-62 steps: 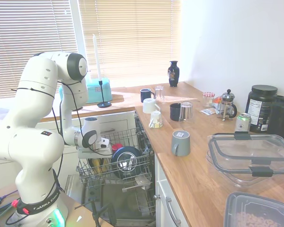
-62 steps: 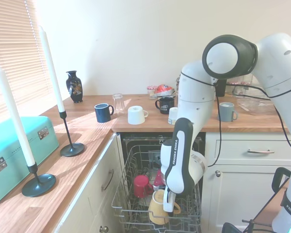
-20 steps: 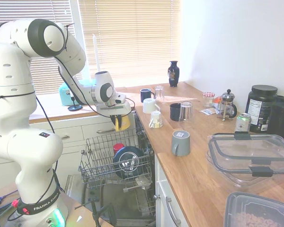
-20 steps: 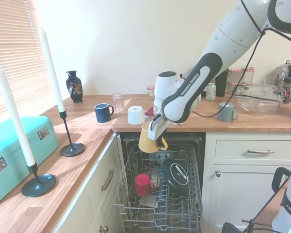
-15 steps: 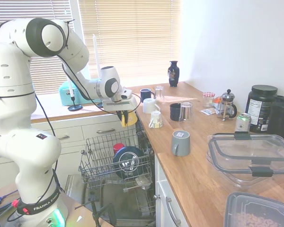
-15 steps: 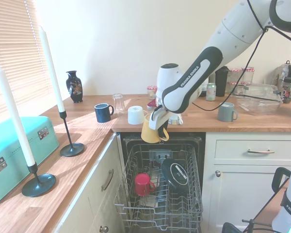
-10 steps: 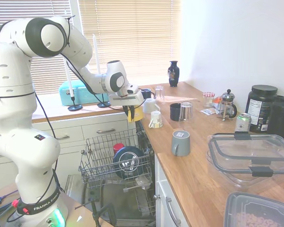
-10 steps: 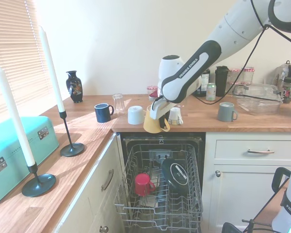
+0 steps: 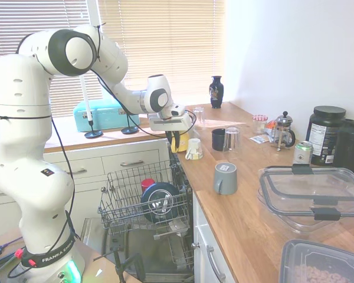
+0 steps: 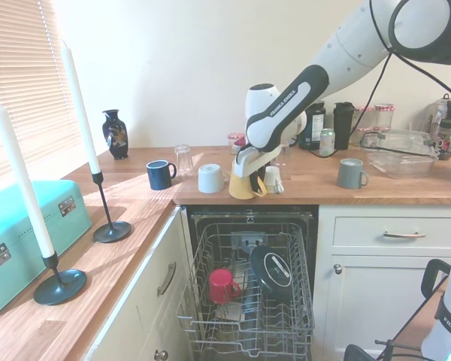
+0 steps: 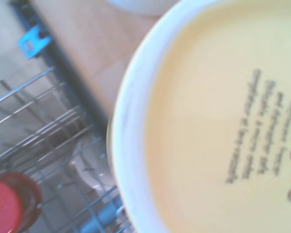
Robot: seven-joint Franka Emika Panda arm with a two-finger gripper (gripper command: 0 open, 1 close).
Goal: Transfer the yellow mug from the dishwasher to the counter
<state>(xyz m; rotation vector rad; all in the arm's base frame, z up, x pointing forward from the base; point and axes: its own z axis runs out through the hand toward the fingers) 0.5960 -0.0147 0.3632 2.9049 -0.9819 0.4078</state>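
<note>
Yellow mug hangs in the gripper, held over the front edge of the counter, just above the open dishwasher. In the second exterior view the fingers come down at the mug's side from above and are closed on its handle; the handle points toward the small cream cup. Whether its bottom touches the wood or hovers just clear of it is hard to make out from either side. In the first exterior view only a sliver of the mug shows, most of it hidden behind the gripper and the wrist. The wrist view is filled by the mug's pale rim and yellow surface with blurred dark print that cannot be read; beside it lie a strip of counter edge, the wire rack and a red cup cut off at the corner. On the counter, a white mug sits just beside the yellow one, and a small cream cup stands on the other side, partly behind the arm.
</note>
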